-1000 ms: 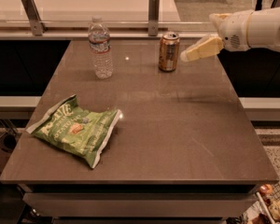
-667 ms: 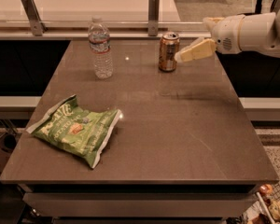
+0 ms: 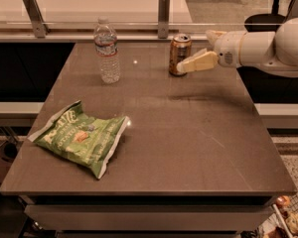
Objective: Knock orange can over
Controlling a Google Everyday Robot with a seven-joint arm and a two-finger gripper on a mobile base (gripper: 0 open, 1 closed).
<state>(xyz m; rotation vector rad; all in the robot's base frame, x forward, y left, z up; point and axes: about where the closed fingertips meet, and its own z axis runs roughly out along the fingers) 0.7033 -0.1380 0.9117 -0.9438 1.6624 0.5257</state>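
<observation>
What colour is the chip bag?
The bag is green with pale lettering, camera view; gripper beside the orange can.

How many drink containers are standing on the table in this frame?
2. The water bottle stands at the back left. The orange can stands upright at the back, right of centre, with the gripper close beside it on its right. None appears hidden.

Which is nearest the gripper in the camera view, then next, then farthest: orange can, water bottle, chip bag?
1. orange can, beside the gripper, far right of the table.
2. water bottle, far side, left of the can.
3. chip bag, near left corner.
</observation>
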